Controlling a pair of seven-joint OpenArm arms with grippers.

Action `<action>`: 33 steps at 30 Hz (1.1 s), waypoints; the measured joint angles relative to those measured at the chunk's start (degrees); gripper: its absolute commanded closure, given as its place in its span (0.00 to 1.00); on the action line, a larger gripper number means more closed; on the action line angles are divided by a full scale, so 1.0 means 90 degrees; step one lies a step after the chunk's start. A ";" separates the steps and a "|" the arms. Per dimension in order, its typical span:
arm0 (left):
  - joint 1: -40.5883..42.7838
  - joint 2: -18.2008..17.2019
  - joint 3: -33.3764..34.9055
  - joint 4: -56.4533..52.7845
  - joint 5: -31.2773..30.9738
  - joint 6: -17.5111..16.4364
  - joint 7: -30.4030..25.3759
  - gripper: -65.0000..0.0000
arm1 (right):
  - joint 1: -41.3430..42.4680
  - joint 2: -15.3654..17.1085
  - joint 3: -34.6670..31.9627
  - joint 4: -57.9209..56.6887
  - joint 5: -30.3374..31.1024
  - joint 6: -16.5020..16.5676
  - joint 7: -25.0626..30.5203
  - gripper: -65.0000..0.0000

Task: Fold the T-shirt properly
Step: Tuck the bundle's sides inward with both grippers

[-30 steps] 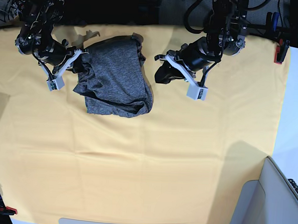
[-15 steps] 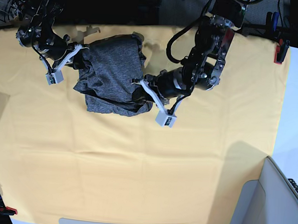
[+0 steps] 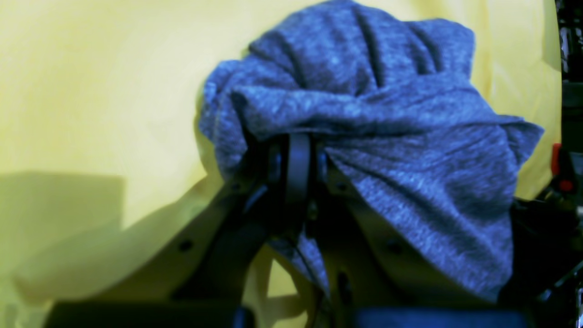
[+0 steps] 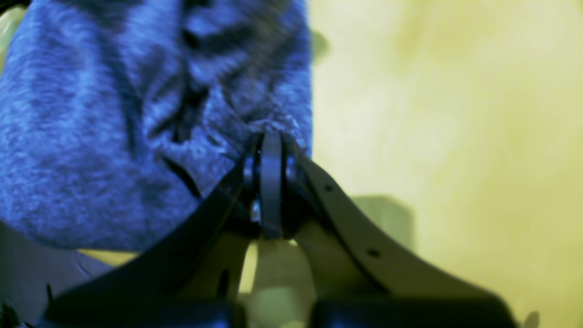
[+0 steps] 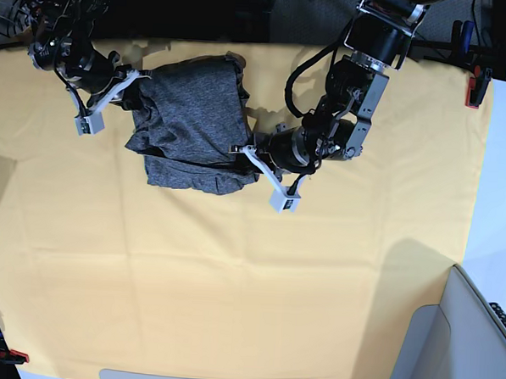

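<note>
Heathered charcoal-grey knit T-shirt (image 5: 193,123) lies bunched left of centre on the yellow table cloth (image 5: 232,273). Left gripper (image 3: 296,150) is shut over its right edge, right gripper (image 4: 271,150) on its left edge. Both are likely there to make a fold.

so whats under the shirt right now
The T-shirt lies bunched on the yellow table cloth, which shows all around it. Both the left gripper and right gripper are at its edges. Whatever lies beneath the folds is covered.
</note>
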State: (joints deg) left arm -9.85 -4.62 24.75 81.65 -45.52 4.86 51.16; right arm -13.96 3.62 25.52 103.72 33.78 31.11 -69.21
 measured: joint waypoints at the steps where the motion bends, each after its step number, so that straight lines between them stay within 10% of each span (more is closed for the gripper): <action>1: -0.0019 0.0000 0.0000 -0.0087 -0.0019 -0.0051 -0.0046 1.00 | -0.0066 0.0002 0.0029 0.0119 -0.0039 -0.0219 -0.0075 1.00; 13: -0.0068 0.0085 -0.0012 -0.0347 0.0707 -0.0189 -0.0192 1.00 | -0.0262 -0.0002 0.0537 0.0712 -0.0401 -0.1494 -0.0347 1.00; 23: -0.0015 0.0051 -0.0012 -0.0080 0.0928 -0.0134 -0.0143 1.00 | -0.0228 0.0022 0.1173 0.1071 0.0185 -0.1477 -0.0430 1.00; 33: -0.0007 0.0036 -0.0010 0.0000 0.0979 -0.0090 -0.0083 1.00 | -0.0104 0.0206 -0.0209 0.1154 0.1440 -0.1440 -0.0408 1.00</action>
State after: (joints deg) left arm -9.91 -4.29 24.67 81.65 -36.71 4.05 50.41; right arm -14.90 5.48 23.64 114.10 46.74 18.15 -72.88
